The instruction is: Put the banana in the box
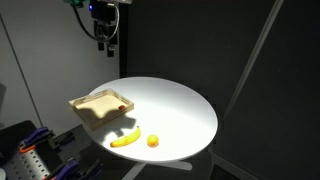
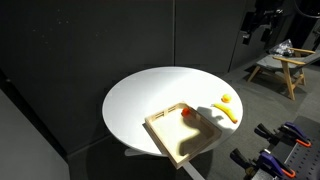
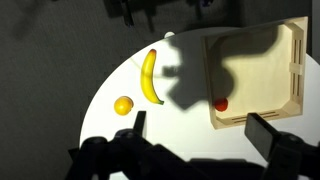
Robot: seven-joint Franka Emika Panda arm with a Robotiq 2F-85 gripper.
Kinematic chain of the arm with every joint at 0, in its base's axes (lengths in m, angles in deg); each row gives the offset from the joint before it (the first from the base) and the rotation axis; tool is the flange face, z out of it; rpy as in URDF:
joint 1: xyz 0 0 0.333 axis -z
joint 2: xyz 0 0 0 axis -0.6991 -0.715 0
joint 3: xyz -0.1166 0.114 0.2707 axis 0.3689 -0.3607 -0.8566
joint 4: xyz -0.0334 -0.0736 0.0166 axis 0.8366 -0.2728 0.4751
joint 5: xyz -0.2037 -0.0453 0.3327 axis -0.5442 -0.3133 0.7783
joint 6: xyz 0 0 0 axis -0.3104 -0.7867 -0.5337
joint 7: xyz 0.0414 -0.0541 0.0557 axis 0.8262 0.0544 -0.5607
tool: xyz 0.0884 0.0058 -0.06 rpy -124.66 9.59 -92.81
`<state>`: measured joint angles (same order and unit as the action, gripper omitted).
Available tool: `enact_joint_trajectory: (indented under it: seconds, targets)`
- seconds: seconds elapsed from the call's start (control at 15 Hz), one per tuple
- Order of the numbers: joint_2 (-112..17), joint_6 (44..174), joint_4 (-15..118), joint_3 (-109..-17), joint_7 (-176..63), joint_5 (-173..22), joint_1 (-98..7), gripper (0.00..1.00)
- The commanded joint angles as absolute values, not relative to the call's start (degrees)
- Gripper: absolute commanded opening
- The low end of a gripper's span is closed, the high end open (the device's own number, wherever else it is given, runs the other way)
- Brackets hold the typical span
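A small curved yellow banana [image 1: 124, 139] [image 2: 228, 113] [image 3: 150, 77] lies on the round white table [image 1: 175, 110], near its edge. Beside it lies the box [image 1: 100, 108] [image 2: 185, 138] [image 3: 255, 70], a shallow tan wooden tray with a small red object [image 3: 221, 104] in one corner. My gripper [image 1: 107, 48] [image 3: 200, 130] hangs high above the table, open, with nothing between its fingers. In the wrist view the banana sits left of the box, and both are far below the fingers [image 3: 265, 132].
A small round orange-yellow ball [image 1: 153, 141] [image 3: 123, 105] lies close to the banana. Clamps and tools [image 1: 35, 150] [image 2: 275, 155] stand past the table's edge. A wooden armchair [image 2: 280, 65] stands beyond, and dark curtains surround the scene.
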<state>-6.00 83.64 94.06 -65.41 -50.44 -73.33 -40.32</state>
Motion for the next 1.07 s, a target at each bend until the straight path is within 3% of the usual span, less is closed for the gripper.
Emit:
enact_joint_trajectory:
  seconds: [0.0, 1.0]
  targets:
    - [-7.1, 84.4, 93.4, -65.3, -50.2, -73.4, -39.6, 1.00]
    - [-14.4, 95.1, 93.9, -61.6, -52.1, -73.4, -37.0, 1.00]
